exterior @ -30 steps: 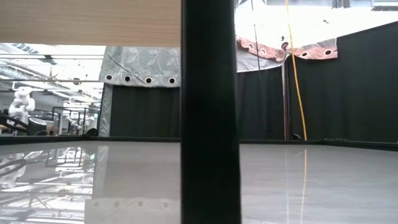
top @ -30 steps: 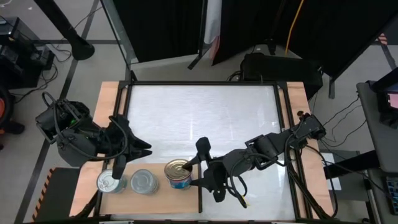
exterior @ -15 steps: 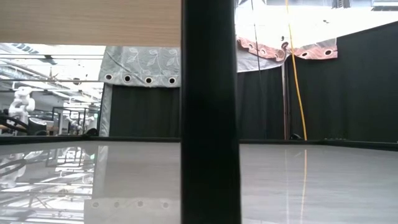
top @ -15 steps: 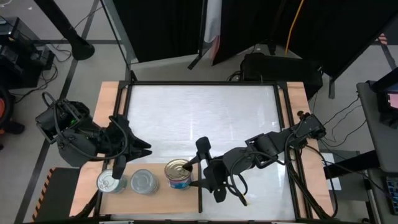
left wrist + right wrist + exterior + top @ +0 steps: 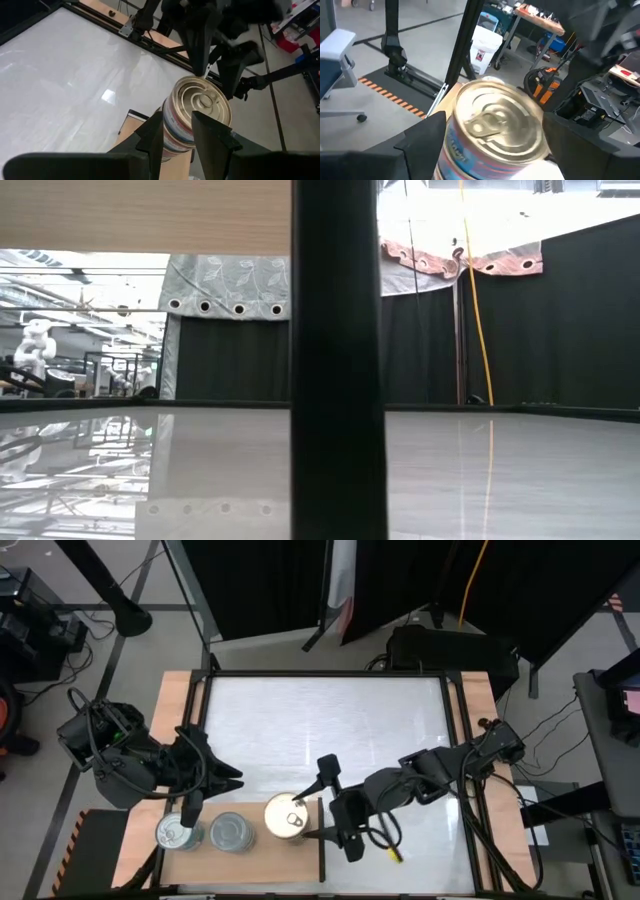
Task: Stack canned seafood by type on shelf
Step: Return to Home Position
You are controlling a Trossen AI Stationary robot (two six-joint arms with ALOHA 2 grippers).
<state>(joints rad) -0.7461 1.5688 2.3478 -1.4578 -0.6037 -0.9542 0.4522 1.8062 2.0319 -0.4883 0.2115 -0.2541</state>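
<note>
The white counter (image 5: 330, 730) is glossy and bare across its middle, boxed in by a thin dark frame (image 5: 205, 740). In the low view a wide dark upright post (image 5: 335, 380) fills the centre and hides whatever lies behind it; black curtains (image 5: 230, 360) hang in the room beyond.

The shelf (image 5: 255, 860), a light-brown board, lies along the near-left edge of the counter. On it stand a silver-lidded tin (image 5: 232, 831) and, further toward the left end, a second silver-lidded tin (image 5: 175, 832), part of which is covered by the left arm from above. Nearest the middle of the counter rises the gold-lidded stack (image 5: 287, 817).

The right claw (image 5: 322, 802) sits just beside that stack on its counter-centre side, its fingers spread wide and gripping nothing; in the right wrist view a dark finger shows on either side of the gold lid. The left claw (image 5: 232, 778) hovers above the counter's left side, near the shelf, facing the stack, its fingers parted with a gap and holding nothing.

The stack is several round flat tins, one on another, with blue and pink labels round their sides and a ringed gold pull-tab lid on top. It stands upright, its long axis vertical and its lid facing straight up; the silver tins likewise sit lid-up
</note>
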